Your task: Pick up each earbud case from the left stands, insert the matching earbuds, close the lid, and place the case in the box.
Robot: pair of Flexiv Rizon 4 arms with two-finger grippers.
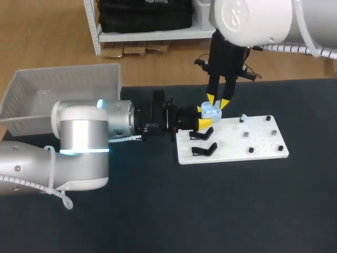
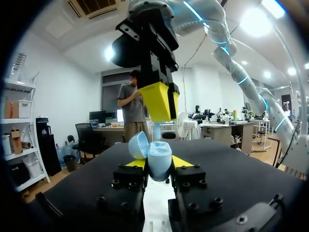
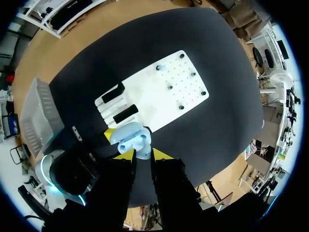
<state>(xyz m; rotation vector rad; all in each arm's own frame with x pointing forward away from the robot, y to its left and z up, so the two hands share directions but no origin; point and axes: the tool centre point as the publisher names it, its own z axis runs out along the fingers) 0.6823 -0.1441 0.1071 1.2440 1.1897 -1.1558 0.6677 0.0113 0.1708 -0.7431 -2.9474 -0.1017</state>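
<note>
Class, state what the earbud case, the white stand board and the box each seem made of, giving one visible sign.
Earbud case: likely smooth pale-blue plastic, with a soft sheen on its rounded shell.
Stand board: probably matte white plastic, flat and without glare.
Box: seemingly translucent plastic, with thin milky walls.

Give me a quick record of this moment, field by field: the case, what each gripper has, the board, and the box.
case: light blue earbud case, lid open, held over the far edge of the board
left gripper: shut on the earbud case from both sides
right gripper: directly above the open case, pinching a light blue earbud
board: white board with two black stands, no case on either; a second earbud stands on it
box: grey box at the table's left, behind the left arm
</note>
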